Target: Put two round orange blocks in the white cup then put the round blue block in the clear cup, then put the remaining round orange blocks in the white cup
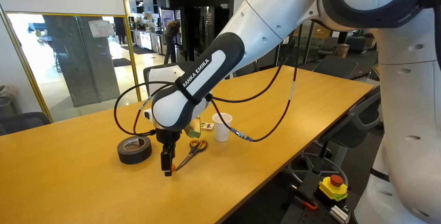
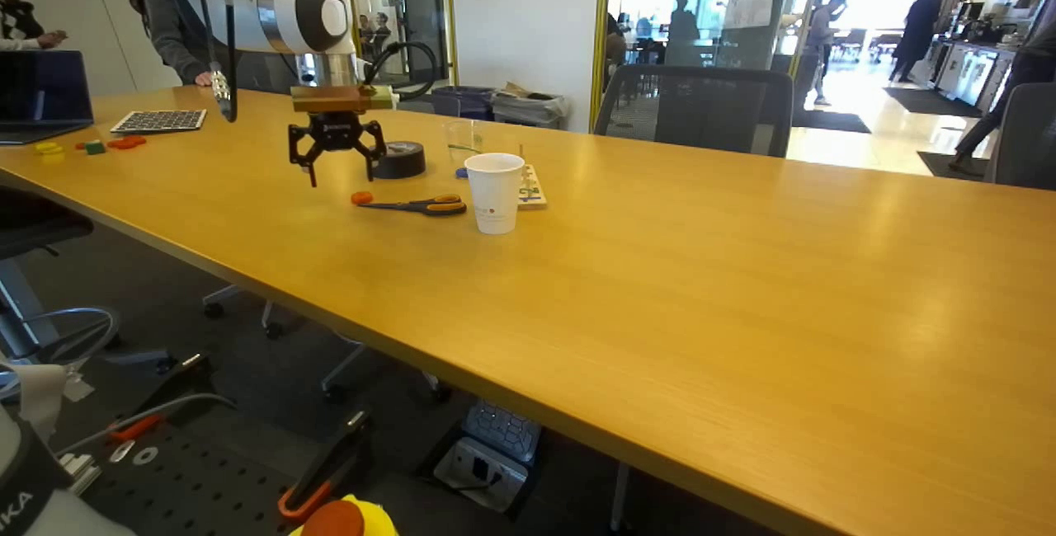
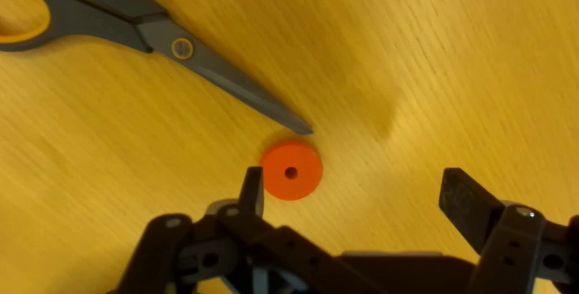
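Round orange block (image 3: 300,174), below end effector (image 3: 352,172), off-centre

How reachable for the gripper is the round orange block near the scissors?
Probably yes, if recentred: the gripper hangs open, but the round orange block sits off-centre beneath, beside the scissors' tip.

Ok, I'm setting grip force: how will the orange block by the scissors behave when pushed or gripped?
Lying flat, the orange block would probably slide rather than roll. Its curved edge might turn between the fingers. Small compared with the scissors, it's likely light.
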You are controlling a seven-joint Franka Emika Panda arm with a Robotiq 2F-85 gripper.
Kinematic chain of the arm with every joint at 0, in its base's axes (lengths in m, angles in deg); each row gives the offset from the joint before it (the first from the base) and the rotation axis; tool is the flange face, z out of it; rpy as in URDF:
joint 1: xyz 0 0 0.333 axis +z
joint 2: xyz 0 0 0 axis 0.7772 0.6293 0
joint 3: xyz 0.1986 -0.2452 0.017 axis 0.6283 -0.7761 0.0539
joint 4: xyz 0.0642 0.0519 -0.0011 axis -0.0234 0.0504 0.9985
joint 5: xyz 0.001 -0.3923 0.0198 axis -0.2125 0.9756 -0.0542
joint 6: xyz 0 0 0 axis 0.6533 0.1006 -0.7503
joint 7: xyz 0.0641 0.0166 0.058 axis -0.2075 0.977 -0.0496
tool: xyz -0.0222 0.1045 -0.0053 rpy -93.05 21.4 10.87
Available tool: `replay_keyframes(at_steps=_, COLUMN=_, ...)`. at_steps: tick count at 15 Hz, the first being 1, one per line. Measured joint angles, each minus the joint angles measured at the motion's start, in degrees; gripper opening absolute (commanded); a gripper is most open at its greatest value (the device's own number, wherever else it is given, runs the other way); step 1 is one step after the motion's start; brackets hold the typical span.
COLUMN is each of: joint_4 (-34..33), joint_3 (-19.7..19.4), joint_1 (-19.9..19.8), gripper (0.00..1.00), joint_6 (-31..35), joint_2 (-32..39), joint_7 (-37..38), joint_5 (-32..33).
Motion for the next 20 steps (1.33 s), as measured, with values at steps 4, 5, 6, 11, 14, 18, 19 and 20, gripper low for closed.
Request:
replay_keyframes(at_steps=4, joint_4=-0.9, joint_3=0.1, joint_1=-1.1, gripper=1.00, joint_6=0.0, joint_2=1.9, joint_7=-1.9, joint_5=-0.8)
replay_keyframes(at_steps=5, joint_4=-1.4, joint_3=0.2, joint_1=-1.4, gripper=1.00, joint_6=0.0, joint_2=2.4, joint_7=-2.3, joint_5=-0.9)
replay_keyframes(at_steps=6, joint_4=-1.9, joint_3=0.2, joint_1=-1.6, gripper=1.00, joint_6=0.0, joint_2=3.0, joint_7=-2.7, joint_5=-1.1)
replay_keyframes(at_steps=11, joint_4=-4.6, joint_3=0.4, joint_1=-2.2, gripper=1.00, joint_6=-0.1, joint_2=5.5, joint_7=-3.7, joint_5=-1.4)
replay_keyframes(at_steps=14, joint_4=-5.7, joint_3=0.5, joint_1=-2.3, gripper=1.00, joint_6=-0.1, joint_2=6.6, joint_7=-4.0, joint_5=-1.4)
replay_keyframes(at_steps=18, joint_4=-6.4, joint_3=0.6, joint_1=-2.3, gripper=0.75, joint_6=-0.1, joint_2=7.3, joint_7=-4.1, joint_5=-1.5)
replay_keyframes(at_steps=19, joint_4=-6.5, joint_3=0.6, joint_1=-2.4, gripper=0.74, joint_6=-0.1, joint_2=7.4, joint_7=-4.1, joint_5=-1.5)
replay_keyframes(at_steps=20, joint_4=-6.5, joint_3=0.6, joint_1=-2.4, gripper=0.68, joint_6=-0.1, joint_2=7.4, joint_7=-4.1, joint_5=-1.5)
